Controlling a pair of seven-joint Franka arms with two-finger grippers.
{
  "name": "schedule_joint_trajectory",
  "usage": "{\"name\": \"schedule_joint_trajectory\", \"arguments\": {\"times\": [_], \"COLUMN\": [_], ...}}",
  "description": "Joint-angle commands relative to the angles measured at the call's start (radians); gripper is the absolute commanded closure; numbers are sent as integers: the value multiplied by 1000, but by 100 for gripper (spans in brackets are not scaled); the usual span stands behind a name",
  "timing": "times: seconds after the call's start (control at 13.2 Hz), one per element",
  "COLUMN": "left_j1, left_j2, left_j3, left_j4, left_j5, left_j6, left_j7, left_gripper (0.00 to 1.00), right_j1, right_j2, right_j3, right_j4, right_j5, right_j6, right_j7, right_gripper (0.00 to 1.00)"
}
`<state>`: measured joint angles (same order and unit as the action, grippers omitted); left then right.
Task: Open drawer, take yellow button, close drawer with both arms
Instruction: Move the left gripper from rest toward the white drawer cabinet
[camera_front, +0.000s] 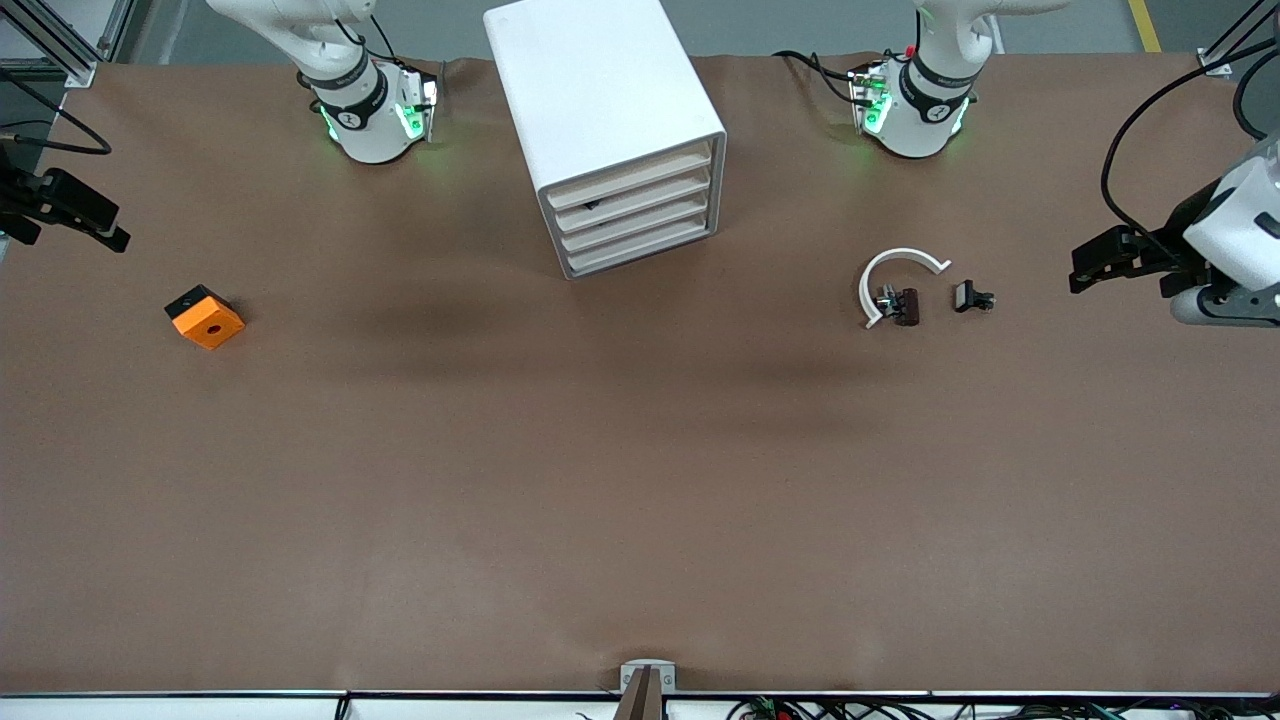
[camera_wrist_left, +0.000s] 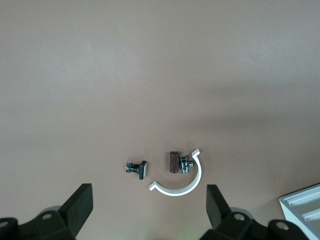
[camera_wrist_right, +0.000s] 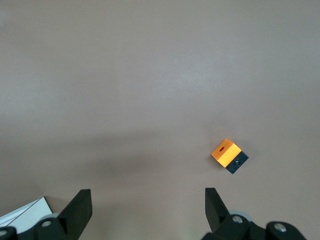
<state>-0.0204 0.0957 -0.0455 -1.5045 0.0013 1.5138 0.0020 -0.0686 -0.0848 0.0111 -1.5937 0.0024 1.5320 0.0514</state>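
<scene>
The left arm's black two-finger gripper (camera_front: 1085, 268) hangs spread wide and empty over the desk's edge at the left arm's end; in its wrist view the two fingers (camera_wrist_left: 80, 207) frame the curved white strip and the two small dark clips. The right arm's black two-finger gripper (camera_front: 100, 228) hangs over the desk edge at the right arm's end, likewise gaping and holding nothing. The left arm moves while the right arm waits, both touching nothing.

Near the left gripper lie a curved white plastic strip (camera_front: 893, 270) with a small dark clip (camera_front: 905, 306) touching it, and a second small black clip (camera_front: 972, 297) just beside them. Near the right gripper sits an orange square block with a hole on a black base (camera_front: 205, 318).

The boxy white cabinet (camera_front: 600, 110) stands at the middle of the desk's edge by the robots' bases, between the two arms. Its four shallow white tray-shaped drawers (camera_front: 632, 208) all sit pushed in, their plain fronts turned toward the front camera and slightly toward the left arm's end, long axes running across the cabinet. The button cannot be seen; a dark speck in the second drawer gap from the top may be it, but that is too small to tell. By my judgement the left gripper has the squarer approach to the drawer fronts, though both are well apart from the cabinet. No drawer is opened yet.
</scene>
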Motion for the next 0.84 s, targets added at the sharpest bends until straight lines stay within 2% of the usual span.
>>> {"name": "schedule_joint_trajectory", "arguments": {"times": [0.0, 0.46, 0.76], "left_j1": [-1, -3, -27], "left_j2": [62, 231, 318], "left_j3": [-7, -7, -8], "left_j4": [4, 3, 4], "left_j5": [-12, -12, -10], "left_j6": [-1, 80, 124], "left_j7": [-8, -25, -155], "left_gripper": [0, 0, 0], "right_j1": [-5, -11, -10], "right_j2": [-23, -20, -21], "right_j3": [6, 1, 4], "right_j4": [-18, -18, -18], "right_j5": [4, 2, 2], "right_j6": [-7, 2, -1], "right_j7": [7, 7, 7], "right_gripper": [0, 0, 0]}}
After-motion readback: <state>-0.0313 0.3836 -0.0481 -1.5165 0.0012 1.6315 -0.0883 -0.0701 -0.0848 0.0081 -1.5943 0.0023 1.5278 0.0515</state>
